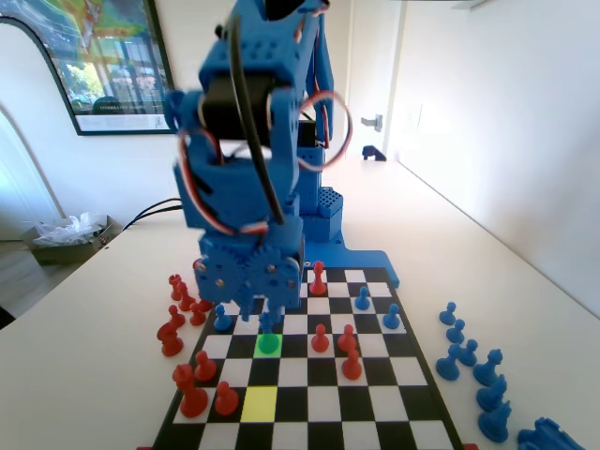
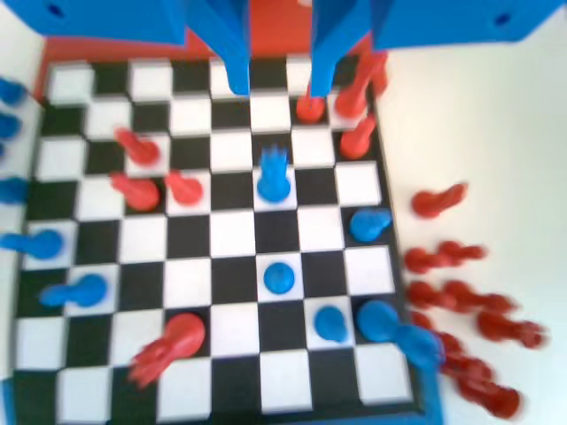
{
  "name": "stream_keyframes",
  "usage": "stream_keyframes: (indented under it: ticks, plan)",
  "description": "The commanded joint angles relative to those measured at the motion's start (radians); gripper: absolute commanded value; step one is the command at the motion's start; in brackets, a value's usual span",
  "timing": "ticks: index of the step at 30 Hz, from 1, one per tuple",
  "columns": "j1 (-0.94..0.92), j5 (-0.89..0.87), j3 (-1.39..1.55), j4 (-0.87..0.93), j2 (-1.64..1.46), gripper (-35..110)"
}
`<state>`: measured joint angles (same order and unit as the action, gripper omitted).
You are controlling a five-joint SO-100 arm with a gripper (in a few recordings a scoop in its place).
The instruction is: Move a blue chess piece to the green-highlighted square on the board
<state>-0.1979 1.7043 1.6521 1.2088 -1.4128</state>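
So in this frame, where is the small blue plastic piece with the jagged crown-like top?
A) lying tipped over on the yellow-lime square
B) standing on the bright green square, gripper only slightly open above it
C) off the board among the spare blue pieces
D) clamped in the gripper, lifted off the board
B: the crown-topped blue piece stands upright on the green square, with the gripper only slightly open above it, jaws apart and clear of it.

The board (image 1: 309, 394) has black and white squares like a checker pattern. One square is bright green (image 1: 268, 344) and one is yellow (image 1: 260, 403). The crown-topped piece (image 2: 274, 173) is blue. Some pawns (image 1: 466, 352) and other pieces are blue, others red. The table (image 1: 94, 309) is white.
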Motion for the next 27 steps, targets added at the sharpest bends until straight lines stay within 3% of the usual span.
stream_keyframes:
  ticks: [1,11,27]
  plan:
    - [-0.023,0.018,-0.12,0.11,-0.137,1]
    - [-0.002,0.054,0.014,0.201,-0.584,1]
    - [0.187,0.067,0.281,0.518,-1.31,1]
